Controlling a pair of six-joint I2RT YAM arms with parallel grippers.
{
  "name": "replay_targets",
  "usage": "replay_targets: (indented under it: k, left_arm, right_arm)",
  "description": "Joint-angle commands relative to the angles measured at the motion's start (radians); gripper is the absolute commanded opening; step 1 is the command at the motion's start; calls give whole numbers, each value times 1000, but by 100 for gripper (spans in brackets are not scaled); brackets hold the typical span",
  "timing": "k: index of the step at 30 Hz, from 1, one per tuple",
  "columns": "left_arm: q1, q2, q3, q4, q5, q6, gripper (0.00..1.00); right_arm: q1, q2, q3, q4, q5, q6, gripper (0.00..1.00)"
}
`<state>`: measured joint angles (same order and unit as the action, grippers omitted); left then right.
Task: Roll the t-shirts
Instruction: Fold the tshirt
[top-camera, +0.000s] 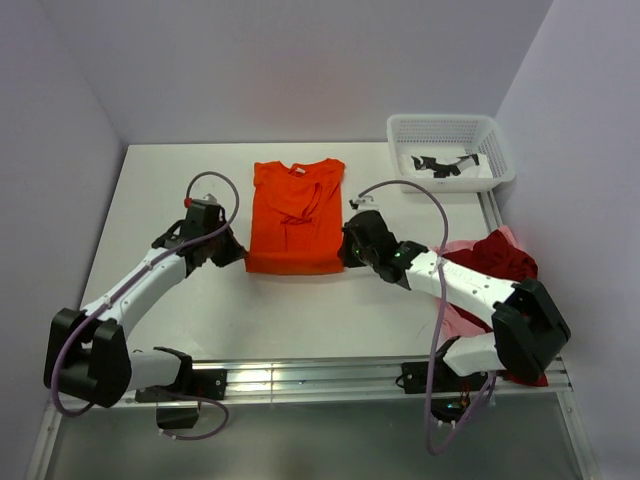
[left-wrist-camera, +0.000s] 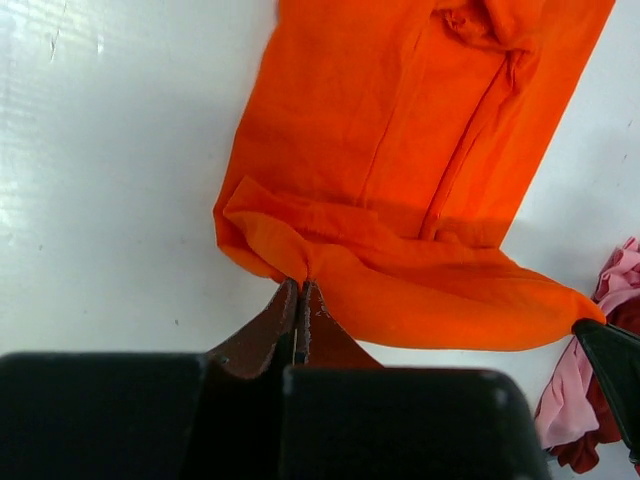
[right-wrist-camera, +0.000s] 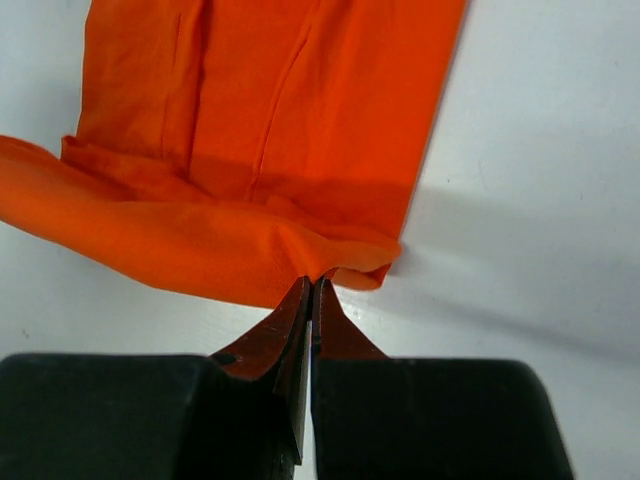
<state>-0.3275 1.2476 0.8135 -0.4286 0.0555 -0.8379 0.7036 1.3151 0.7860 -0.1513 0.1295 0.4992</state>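
The bright orange t-shirt (top-camera: 296, 215) lies folded into a long strip in the middle of the table, neck at the far end. Its near hem is lifted and folded over. My left gripper (top-camera: 238, 252) is shut on the hem's left corner (left-wrist-camera: 300, 270). My right gripper (top-camera: 347, 250) is shut on the hem's right corner (right-wrist-camera: 318, 272). The orange t-shirt also shows in the left wrist view (left-wrist-camera: 420, 150) and the right wrist view (right-wrist-camera: 260, 110). The dark red t-shirt (top-camera: 503, 258) and the pale pink t-shirt (top-camera: 462, 318) lie crumpled together at the right, under my right arm.
A white lattice basket (top-camera: 497, 143) stands at the far right corner with something black and white in it. A metal rail (top-camera: 300, 378) runs along the table's near edge. Walls close in on the left, back and right.
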Motion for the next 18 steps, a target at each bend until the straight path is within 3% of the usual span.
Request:
replay_targets:
  k: [1,18]
  left_arm:
    - [39,64,65,30,50,49,0]
    - [97,360,274,71,99,95,0]
  right_arm:
    - [-36,58,78,-13,-42,-37,0]
    - [-150,248,197,21,-82,-48,0]
